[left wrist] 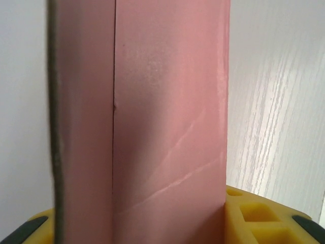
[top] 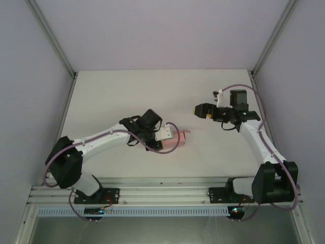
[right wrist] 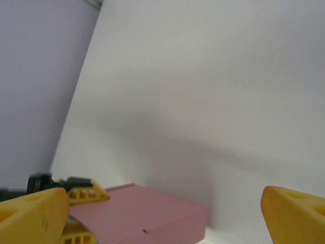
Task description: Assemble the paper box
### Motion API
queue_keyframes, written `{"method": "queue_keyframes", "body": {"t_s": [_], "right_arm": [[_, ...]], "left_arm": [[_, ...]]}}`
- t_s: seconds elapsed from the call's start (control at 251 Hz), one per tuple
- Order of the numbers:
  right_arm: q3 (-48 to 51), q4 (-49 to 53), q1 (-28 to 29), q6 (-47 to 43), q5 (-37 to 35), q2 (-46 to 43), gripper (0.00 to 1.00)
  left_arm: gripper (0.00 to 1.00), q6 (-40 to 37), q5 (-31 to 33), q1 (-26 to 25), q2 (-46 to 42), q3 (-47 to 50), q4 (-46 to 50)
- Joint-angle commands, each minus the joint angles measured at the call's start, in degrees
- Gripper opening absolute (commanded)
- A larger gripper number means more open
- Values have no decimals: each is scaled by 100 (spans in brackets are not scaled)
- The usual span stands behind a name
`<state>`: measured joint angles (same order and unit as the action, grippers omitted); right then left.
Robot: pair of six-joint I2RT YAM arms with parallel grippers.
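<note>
One broad white tabletop (top: 127, 91) spans the scene. Two white robot arms reach over it, the left arm (top: 96, 140) and the right arm (top: 256, 142). Near the table's middle is a pale pink rectangular card box (top: 181, 138). Its long axis runs left to right and its free end points toward the right arm. The left gripper (top: 167, 135) is clamped on the box's left end. The left wrist view adds a lengthwise seam and yellow fingers (left wrist: 249, 213) pressing the card. The right gripper (top: 198, 110) hovers near the box, spread wide and holding nothing.
</note>
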<state>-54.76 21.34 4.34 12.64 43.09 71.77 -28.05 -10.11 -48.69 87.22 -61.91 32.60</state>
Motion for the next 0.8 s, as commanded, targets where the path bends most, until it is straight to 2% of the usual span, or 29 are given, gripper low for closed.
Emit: {"method": "queue_keyframes", "body": {"t_s": [0.0, 0.056, 0.184, 0.387, 0.459, 0.643, 0.798], "right_arm": [[243, -473, 195, -1290, 142, -265, 98], [384, -608, 341, -1559, 202, -335, 99], [354, -82, 727, -2371, 188, -314, 98], [45, 633, 1468, -2942, -742, 32, 91], [-3, 729, 1590, -3050, -873, 146, 90], [-118, 1057, 1768, -3330, -869, 408, 74], [-169, 1259, 1875, -3375, -1123, 547, 44]], "left_arm": [[38, -243, -417, 185, 166, -382, 489], [38, -215, -440, 264, 257, -431, 528], [37, -223, -490, 334, 386, -395, 504], [37, -289, -718, 365, 480, -339, 463], [37, -297, -774, 386, 498, -338, 464], [37, -291, -846, 431, 542, -335, 423], [37, -279, -847, 463, 559, -338, 423]]}}
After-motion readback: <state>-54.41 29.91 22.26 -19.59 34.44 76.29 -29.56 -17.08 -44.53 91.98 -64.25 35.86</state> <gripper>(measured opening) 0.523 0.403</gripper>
